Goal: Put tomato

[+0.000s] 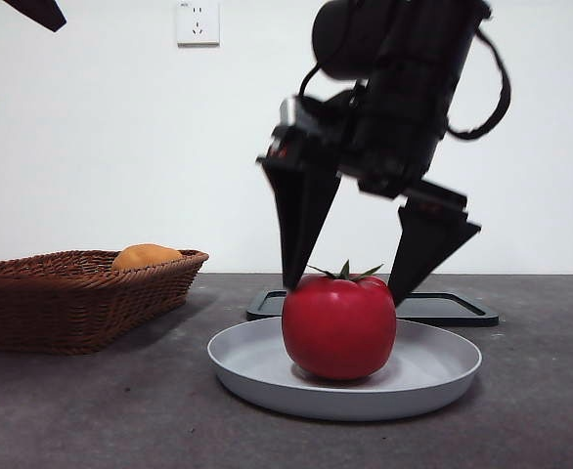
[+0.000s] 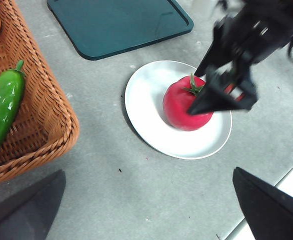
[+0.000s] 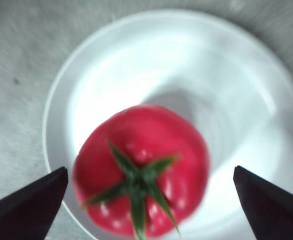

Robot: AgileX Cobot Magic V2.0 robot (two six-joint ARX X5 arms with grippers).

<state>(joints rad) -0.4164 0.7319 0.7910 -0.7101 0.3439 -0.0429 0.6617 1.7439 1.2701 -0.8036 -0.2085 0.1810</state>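
- My right gripper (image 1: 347, 285) hung just above the tomato (image 1: 339, 326), its two black jaws spread wide, one tip at each shoulder of the fruit and neither clearly pressing it.
- From my right wrist camera the tomato (image 3: 142, 170) lay between my parted jaws, its green calyx facing up and a gap showing on either side.
- The tomato stood upright on the white plate (image 1: 443, 376), roughly at its middle, with bare plate showing all round it.
- The plate (image 2: 146, 120) rested on the grey table (image 1: 91, 410), near the front and a little right of centre.
- A dark flat tray (image 1: 458, 311) lay on the table just behind the plate, apart from it in my left wrist view.
- A wicker basket (image 1: 71, 303) sat at the left, well apart from the plate, holding an orange-yellow fruit (image 1: 146, 257) and a green pepper (image 2: 4, 107).
- My left gripper (image 2: 146, 210) waited back above the table with its jaws wide apart, holding nothing.
- A wall socket (image 1: 198, 21) was fixed on the white wall beyond.
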